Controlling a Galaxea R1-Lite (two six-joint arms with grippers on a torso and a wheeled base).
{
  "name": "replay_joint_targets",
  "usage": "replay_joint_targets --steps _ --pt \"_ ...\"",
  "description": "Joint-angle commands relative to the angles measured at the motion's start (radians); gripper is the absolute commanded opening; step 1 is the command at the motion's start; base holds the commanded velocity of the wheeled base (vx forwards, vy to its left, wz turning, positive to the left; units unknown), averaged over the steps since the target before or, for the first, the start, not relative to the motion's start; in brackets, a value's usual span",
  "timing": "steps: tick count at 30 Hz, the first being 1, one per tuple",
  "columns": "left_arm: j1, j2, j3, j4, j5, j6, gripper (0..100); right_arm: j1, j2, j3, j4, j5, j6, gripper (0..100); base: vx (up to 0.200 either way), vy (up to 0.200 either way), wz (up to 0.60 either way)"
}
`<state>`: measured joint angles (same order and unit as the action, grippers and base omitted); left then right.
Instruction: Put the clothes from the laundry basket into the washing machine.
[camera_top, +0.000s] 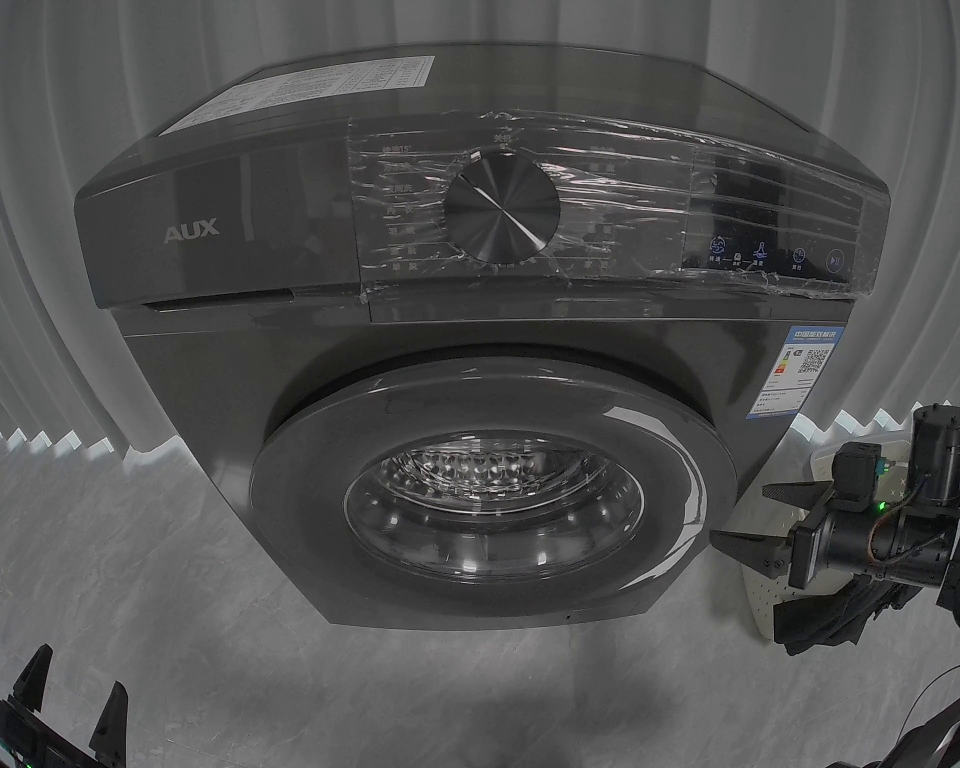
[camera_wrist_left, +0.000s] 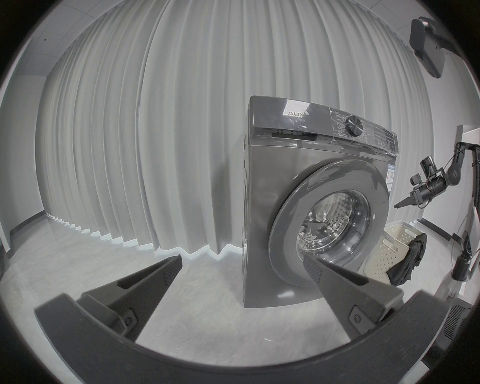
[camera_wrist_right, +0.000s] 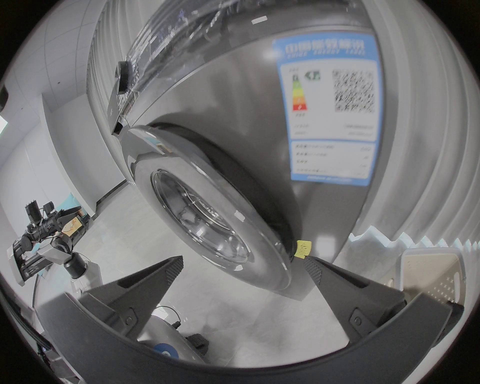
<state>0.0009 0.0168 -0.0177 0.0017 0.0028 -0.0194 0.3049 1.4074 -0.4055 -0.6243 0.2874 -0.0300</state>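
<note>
The grey washing machine (camera_top: 250, 370) stands in front of me with its round glass door (camera_top: 495, 495) shut; the drum behind the glass looks empty. My right gripper (camera_top: 740, 515) is open and empty, level with the door's right rim and a short way off it. In the right wrist view the door's edge (camera_wrist_right: 270, 260) lies between the open fingers (camera_wrist_right: 350, 295). The white laundry basket (camera_wrist_left: 387, 250) sits on the floor right of the machine, with dark clothes (camera_wrist_left: 410, 257) draped over its rim. My left gripper (camera_top: 80, 670) is open and empty, low at the left.
Pleated white curtains (camera_wrist_left: 150, 150) hang behind and beside the machine. Bare grey floor (camera_top: 150, 580) spreads in front and to the left. A small yellow tab (camera_wrist_right: 302, 248) sits at the door's right edge. The basket (camera_top: 762, 600) lies under my right arm.
</note>
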Motion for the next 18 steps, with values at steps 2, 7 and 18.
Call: replay_joint_targets --steps 2,7,18 --pt "0.001 -0.017 0.016 0.000 0.000 -0.002 100 0.066 0.096 -0.029 -0.023 -0.001 0.027 100 0.000 0.000 0.00" --pt "0.001 -0.017 0.016 0.000 0.000 -0.004 100 0.071 0.157 -0.062 -0.065 -0.008 0.025 100 0.000 0.000 0.00" --pt "0.001 -0.017 0.016 0.000 0.000 -0.002 100 0.068 0.163 -0.049 -0.092 -0.010 0.025 100 0.000 0.000 0.00"
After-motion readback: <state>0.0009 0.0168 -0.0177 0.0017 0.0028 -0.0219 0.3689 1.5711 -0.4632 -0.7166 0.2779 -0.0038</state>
